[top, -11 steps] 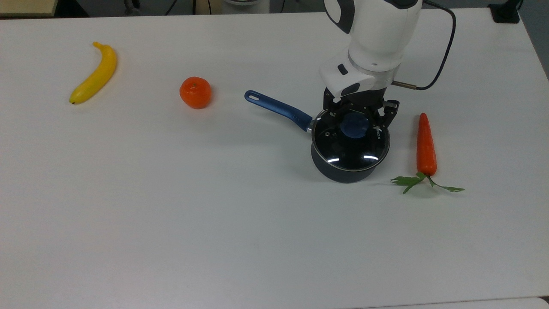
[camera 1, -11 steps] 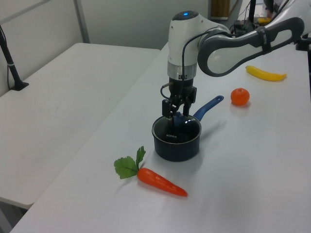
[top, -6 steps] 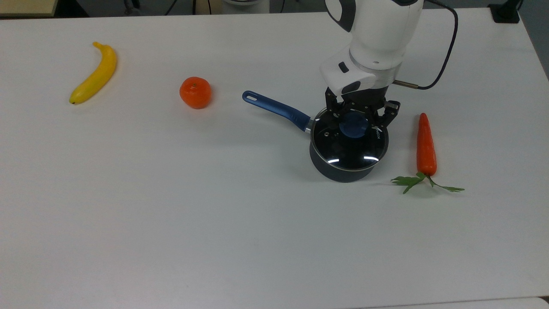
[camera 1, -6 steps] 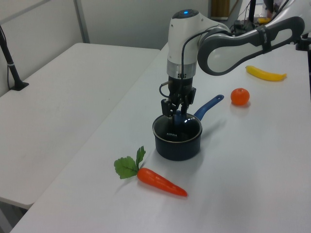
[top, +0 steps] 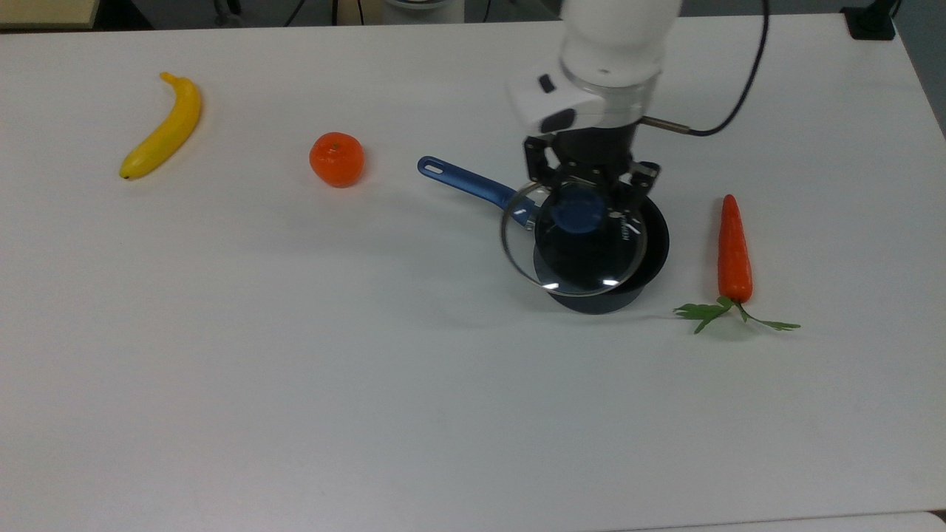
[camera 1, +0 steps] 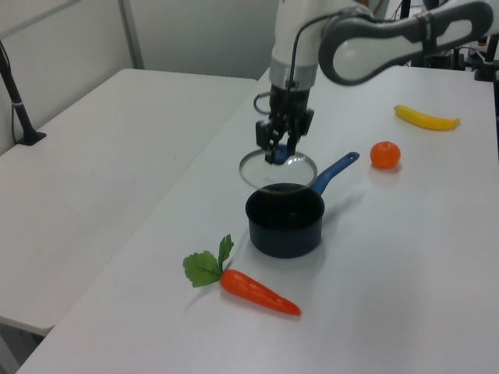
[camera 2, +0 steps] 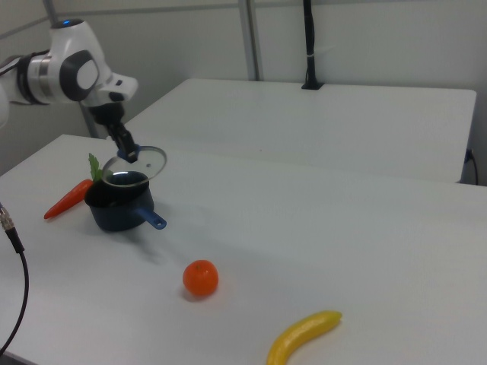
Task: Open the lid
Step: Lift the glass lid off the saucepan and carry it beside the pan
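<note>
Nearby, a carrot [top: 734,251] lies beside the saucepan [top: 650,255].

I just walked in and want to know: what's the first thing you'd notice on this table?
The robot's gripper holding a round glass lid by its blue knob, up in the air above the dark saucepan. Then the bright food on the white table: a carrot on the top view's right of the pan, and an orange and banana off to the top view's left.

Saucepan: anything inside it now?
The saucepan looks empty: the left view shows a bare dark interior. The lid, held above it by the gripper, hides part of the inside in the top view.
</note>
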Controlling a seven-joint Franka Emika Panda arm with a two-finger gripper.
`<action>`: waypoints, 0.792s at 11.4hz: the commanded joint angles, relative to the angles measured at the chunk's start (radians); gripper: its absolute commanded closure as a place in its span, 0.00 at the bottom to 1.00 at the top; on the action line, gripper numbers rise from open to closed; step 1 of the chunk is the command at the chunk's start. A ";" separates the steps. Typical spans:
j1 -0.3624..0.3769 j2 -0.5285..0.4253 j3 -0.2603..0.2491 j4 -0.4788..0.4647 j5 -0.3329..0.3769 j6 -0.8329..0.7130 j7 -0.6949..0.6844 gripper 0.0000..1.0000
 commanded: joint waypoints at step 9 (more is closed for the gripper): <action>-0.381 0.028 0.006 -0.110 0.039 0.034 -0.383 0.56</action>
